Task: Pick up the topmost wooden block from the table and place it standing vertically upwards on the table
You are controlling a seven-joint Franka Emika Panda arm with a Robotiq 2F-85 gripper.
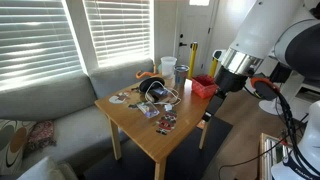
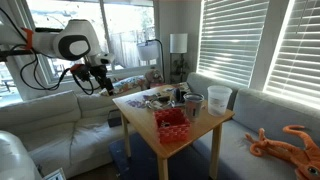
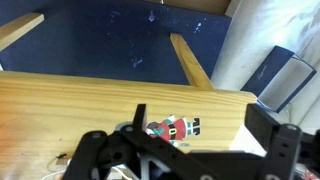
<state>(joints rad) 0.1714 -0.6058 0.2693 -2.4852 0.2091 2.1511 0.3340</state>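
Table (image 1: pixel 140 135) of light wood fills the frame's centre in an exterior view, cluttered; the gripper (image 1: pixel 209 113) hangs off its right edge by a red basket (image 1: pixel 203 87). In an exterior view, the gripper (image 2: pixel 103 86) hovers left of the table (image 2: pixel 214 120). Wrist view: table (image 3: pixel 60 100) mid-frame, picture card (image 3: pixel 173 127) on it, jaws spread and empty. I cannot make out the wooden block.

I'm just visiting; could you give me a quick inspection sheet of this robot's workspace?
Surface: small light-wood table, crowded top.
Job's things: wooden block not made out.
Clutter: red basket, black headphones, clear plastic cup, small colourful figure.
Grippers: black gripper, jaws open and empty, near the table's edge.
Cables: black cables looping off the arm.
Surroundings: grey sofa, orange plush octopus, white window blinds.
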